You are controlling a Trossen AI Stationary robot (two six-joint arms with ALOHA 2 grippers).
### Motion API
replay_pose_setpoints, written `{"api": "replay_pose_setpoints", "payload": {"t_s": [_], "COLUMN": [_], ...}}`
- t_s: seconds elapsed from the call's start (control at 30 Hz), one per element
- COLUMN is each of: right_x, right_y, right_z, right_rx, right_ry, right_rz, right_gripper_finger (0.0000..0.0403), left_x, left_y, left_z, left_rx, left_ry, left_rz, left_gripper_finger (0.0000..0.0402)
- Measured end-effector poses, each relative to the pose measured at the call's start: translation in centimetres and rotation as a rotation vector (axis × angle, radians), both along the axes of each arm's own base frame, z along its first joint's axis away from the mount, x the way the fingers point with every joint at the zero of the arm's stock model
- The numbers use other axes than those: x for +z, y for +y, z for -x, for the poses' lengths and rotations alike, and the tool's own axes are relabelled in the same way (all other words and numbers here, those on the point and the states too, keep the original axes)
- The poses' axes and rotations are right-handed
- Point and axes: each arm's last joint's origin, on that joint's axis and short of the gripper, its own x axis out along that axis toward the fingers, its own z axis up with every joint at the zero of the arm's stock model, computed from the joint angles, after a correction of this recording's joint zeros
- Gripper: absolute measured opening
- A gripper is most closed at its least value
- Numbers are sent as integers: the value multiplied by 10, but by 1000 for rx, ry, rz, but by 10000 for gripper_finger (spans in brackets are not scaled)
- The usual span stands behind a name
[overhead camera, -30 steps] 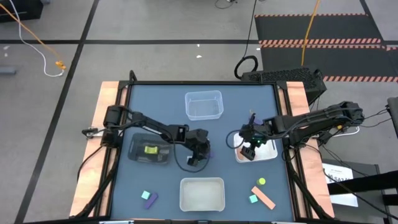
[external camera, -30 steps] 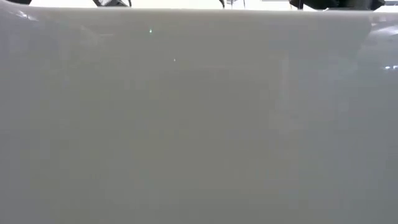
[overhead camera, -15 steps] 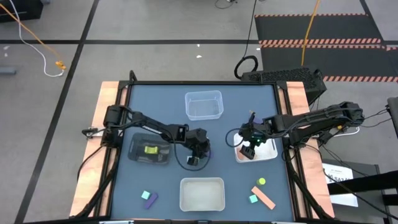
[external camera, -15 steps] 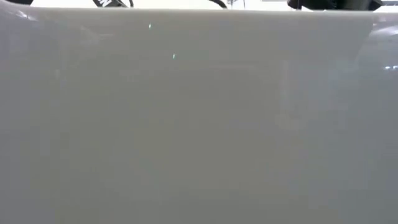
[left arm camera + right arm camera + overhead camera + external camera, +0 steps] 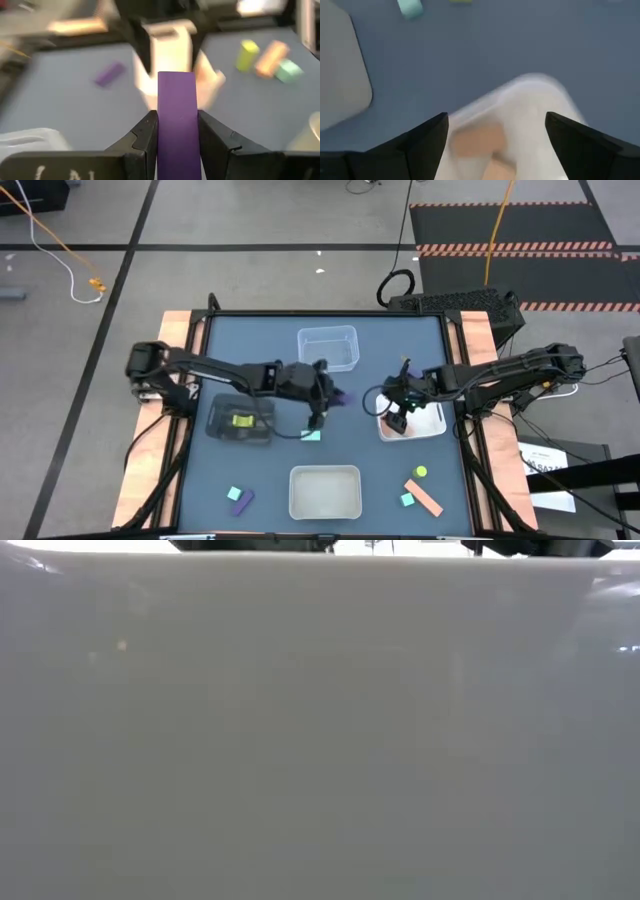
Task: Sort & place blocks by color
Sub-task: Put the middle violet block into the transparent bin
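purple bar (image 5: 176,125): pinched upright in left tool (image 5: 175,132), lifted above the tabletop (image 5: 400,340) beside the clear tray (image 5: 328,348), likely for carrying to its colour group; right tool (image 5: 495,132): spread over the white tray (image 5: 432,427) holding salmon blocks (image 5: 479,140)

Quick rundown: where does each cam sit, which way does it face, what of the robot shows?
High: overhead, straight down on the table; both arms show.
Low: table height; a white wall fills it, arm parts peek over the top.
Left wrist: past the left gripper, clamped on a purple block.
Right wrist: past the open right gripper, down at the white tray.
Shared: high and right wrist both show that tray.
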Motion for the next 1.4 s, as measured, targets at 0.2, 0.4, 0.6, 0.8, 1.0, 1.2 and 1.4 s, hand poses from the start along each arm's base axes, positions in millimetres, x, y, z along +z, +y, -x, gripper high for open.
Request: {"api": "replay_pose_setpoints", "payload": {"t_s": [0.2, 0.4, 0.6, 0.8, 1.0, 1.2, 1.4], "right_x": [9, 11, 5, -8, -12, -14, -17], "right_y": [-2, -2, -4, -5, -11, -20, -23], "right_z": [-13, -27, -28, -14, -8, -8, -8], "right_rx": [33, 80, 71, 32, -24, -54, -81], "right_ry": [-164, -448, -804, -985, -1016, -994, -967], "right_rz": [167, 282, 335, 330, 355, 375, 354], "right_gripper_finger": [322, 322, 315, 309, 309, 309, 308], "left_x": [51, 62, 70, 74, 53, 18, -23], "left_y": [7, 10, 14, 16, 41, 78, 113], "left_z": [24, 35, 34, 34, 33, 20, 9], "left_rx": [202, 375, 436, 440, 552, 662, 756], "left_ry": [-169, -171, -239, -262, -128, -31, 58], "left_rz": [-76, -207, -270, -311, -202, -120, -51], "left_gripper_finger": [105, 105, 105, 105, 105, 105, 105]}}
